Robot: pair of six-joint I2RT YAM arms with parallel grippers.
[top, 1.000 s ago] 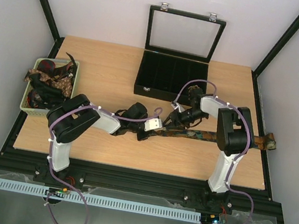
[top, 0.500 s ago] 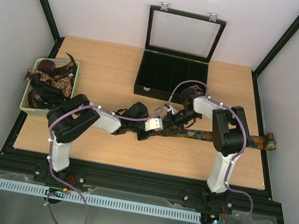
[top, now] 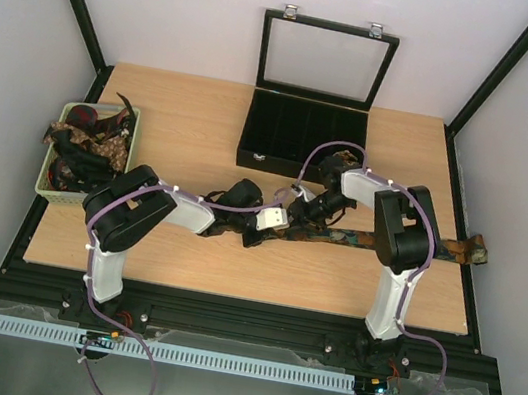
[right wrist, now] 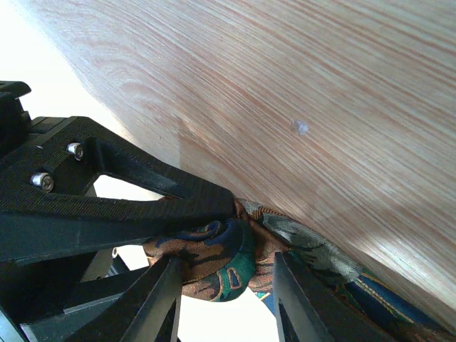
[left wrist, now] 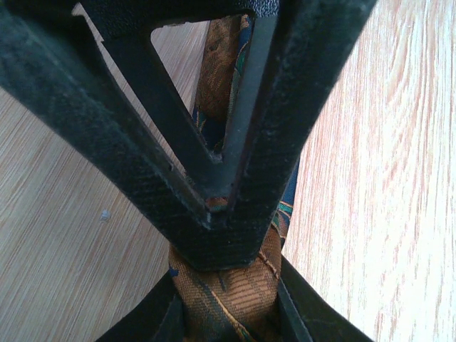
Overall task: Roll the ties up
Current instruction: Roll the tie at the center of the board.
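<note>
While the open black box (top: 304,138) sits apart at 12 o'clock and the green basket (top: 47,184) of loose ties (top: 84,149) stands at 9 o'clock, the left gripper (left wrist: 228,292) and right gripper (right wrist: 224,262) crowd each other at the middle of the table (top: 187,114). The left pinches the rolled end of the tie (top: 348,238). The right, meeting it from 1 o'clock, is open at the same roll. The unrolled length trails toward 3 o'clock.
</note>
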